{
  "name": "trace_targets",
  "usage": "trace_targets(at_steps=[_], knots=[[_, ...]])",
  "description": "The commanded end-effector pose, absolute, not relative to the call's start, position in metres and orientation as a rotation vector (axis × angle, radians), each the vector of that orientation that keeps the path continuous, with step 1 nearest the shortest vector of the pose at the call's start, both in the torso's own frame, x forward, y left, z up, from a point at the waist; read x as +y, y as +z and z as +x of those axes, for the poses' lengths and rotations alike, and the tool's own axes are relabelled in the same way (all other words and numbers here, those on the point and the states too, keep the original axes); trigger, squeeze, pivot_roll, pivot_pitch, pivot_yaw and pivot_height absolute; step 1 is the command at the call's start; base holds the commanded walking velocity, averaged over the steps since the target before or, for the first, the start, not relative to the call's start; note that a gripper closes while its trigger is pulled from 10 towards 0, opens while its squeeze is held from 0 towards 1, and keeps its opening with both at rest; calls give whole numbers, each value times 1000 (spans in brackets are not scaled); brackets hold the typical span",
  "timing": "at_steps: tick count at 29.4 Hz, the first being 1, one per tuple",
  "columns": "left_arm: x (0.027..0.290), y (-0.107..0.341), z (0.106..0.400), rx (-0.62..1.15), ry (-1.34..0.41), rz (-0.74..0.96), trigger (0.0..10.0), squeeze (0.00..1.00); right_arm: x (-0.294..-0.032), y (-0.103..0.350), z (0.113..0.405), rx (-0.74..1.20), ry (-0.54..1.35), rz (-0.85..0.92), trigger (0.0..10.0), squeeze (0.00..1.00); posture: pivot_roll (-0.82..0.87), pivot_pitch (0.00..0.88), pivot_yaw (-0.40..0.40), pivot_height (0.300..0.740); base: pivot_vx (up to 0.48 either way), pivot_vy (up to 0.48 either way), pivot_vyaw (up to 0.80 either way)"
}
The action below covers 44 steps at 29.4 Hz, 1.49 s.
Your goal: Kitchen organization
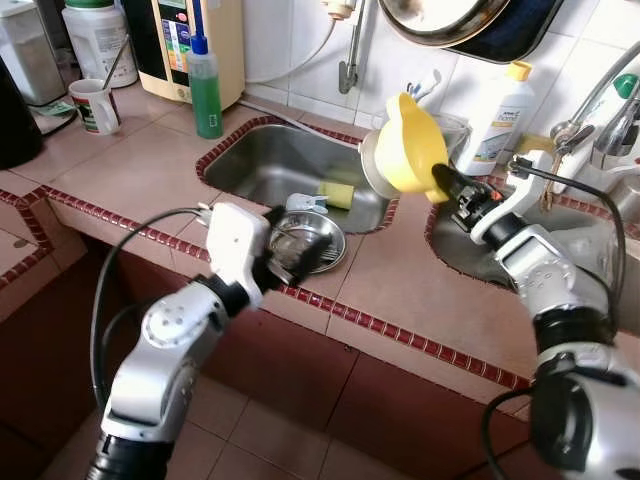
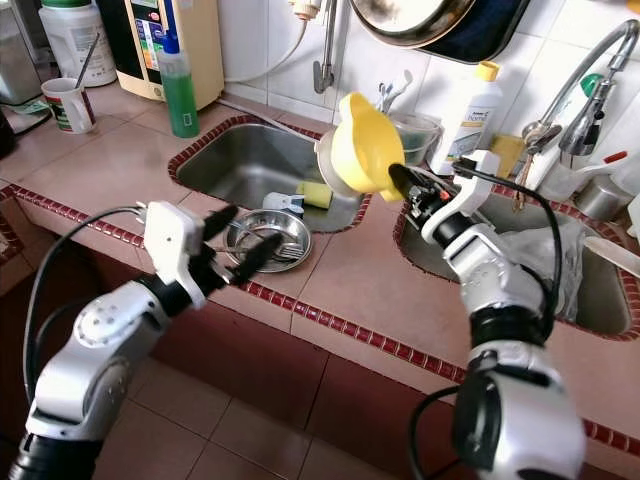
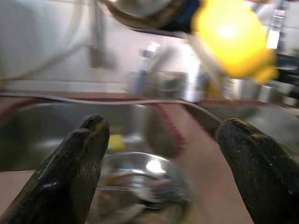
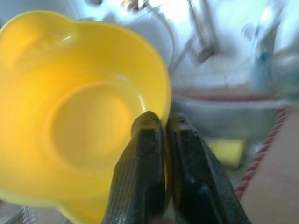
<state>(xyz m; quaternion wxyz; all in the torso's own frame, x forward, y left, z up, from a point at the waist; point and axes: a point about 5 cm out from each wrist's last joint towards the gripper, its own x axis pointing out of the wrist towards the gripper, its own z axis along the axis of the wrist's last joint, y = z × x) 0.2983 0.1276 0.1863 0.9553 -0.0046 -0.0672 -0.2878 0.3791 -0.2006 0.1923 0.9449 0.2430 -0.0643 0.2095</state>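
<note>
Hovering at the near left, left gripper [image 2: 243, 238] spread wide and empty over a steel bowl [image 1: 306, 240] that sits on the near rim of the left sink [image 1: 265, 160], half on the tiled surface [image 1: 400, 280]. Risk here, as a judgement: bowl perched on the edge, so a careless nudge from the black fingers [image 3: 74, 163] could tip it into the basin or off toward the floor.

Further right, right gripper [image 4: 161, 140] clamped on the thin rim of a yellow bowl [image 1: 408, 145], held tilted in the air over the strip between the left sink and the right sink [image 2: 590, 290]. Pinch on one edge only, so likely to swing or slip out if moved fast; close to a white bottle [image 1: 497, 115] and tap [image 2: 590, 75] at the far right, which could be knocked.

Left wrist view: wide gap between fingers, steel bowl just beyond, blurred. Right wrist view: one finger inside the yellow rim, one outside, a detail too small in the head views. Head views alone give the green bottle [image 1: 205, 88] and mug [image 1: 96, 105] at far left.
</note>
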Motion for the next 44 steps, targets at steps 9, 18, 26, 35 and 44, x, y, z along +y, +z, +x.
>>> trace_targets(at_steps=[9,18,26,35,44], knots=[[146,209,329,-216,-470,104,10000,0,-202,220,359,-363,222,326,2431,0,132,0,-84,740,0,0,0],[146,203,339,-193,-457,-69,10000,0,-190,209,325,-459,83,161,10000,0,94,0,-56,740,0,0,0],[144,185,333,-180,-408,-85,10000,0,-171,179,316,-376,62,46,10000,0,99,0,-65,740,0,0,0],[144,175,330,-163,-369,-121,10000,0,-160,181,321,-383,92,-30,10000,0,112,0,-79,740,0,72,0],[130,163,319,-139,-418,-86,10000,0,-158,171,321,-347,104,-36,10000,0,122,0,-80,740,0,387,0]])
